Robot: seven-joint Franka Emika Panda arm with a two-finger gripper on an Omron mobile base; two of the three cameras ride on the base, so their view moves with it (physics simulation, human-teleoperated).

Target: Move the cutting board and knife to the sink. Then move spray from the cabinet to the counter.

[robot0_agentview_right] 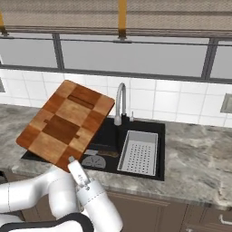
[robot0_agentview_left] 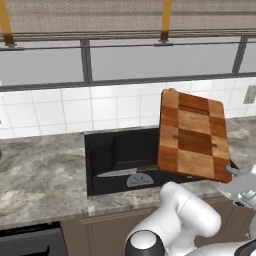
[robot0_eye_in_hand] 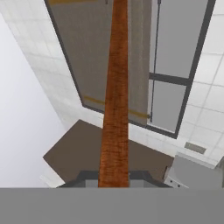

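Holding the cutting board by its lower edge, the claw is clamped shut on it; the hand view shows the board edge-on, rising from between the fingertips. Board hangs tilted in the air over the sink, clear of the tabletop, probably so it can be lowered into the basin. Knife already lies flat on the basin floor. Grey tray sits beside the chrome faucet, so the free space is likely the knife's side.

Tilted cutting board above sink
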